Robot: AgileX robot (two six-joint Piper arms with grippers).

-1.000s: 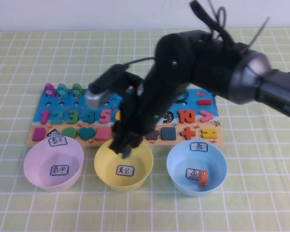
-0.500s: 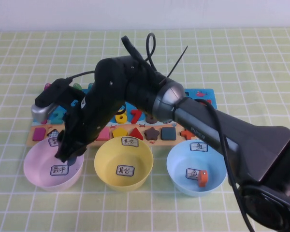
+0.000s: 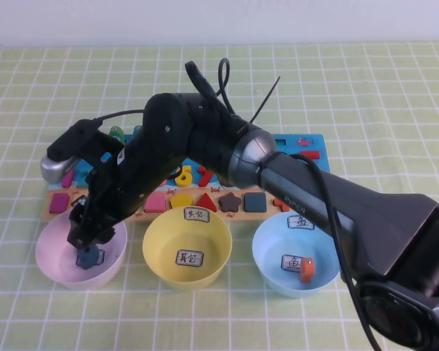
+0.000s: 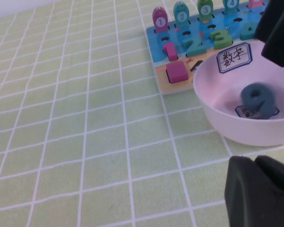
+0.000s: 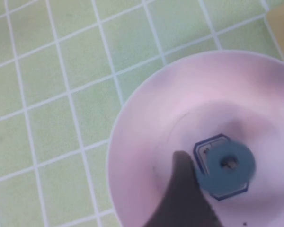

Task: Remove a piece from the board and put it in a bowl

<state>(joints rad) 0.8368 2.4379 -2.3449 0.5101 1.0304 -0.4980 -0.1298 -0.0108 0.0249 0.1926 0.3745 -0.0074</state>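
Observation:
The slate-grey number 9 piece [image 3: 90, 257] [image 4: 259, 100] [image 5: 226, 169] lies loose on the floor of the pink bowl [image 3: 47, 252] [image 4: 236, 132] [image 5: 146, 123], on top of a paper label. My right gripper [image 3: 84, 238] hangs just above it inside the bowl's rim, open and holding nothing; one dark finger [image 5: 180, 198] shows beside the piece. The board [image 3: 287, 140] [image 4: 161, 82] lies behind the bowls, partly hidden by the right arm. My left gripper [image 4: 255, 189] sits low over the cloth near the pink bowl, its fingers together and empty.
A yellow bowl [image 3: 187, 248] stands in the middle and a light blue bowl [image 3: 298, 252] at the right holds an orange piece [image 3: 305, 269]. The right arm stretches across the board from the right. A green checked cloth covers the table.
The right arm swung left from over the yellow bowl to the pink bowl. Its gripper opened and the 9 dropped into the pink bowl.

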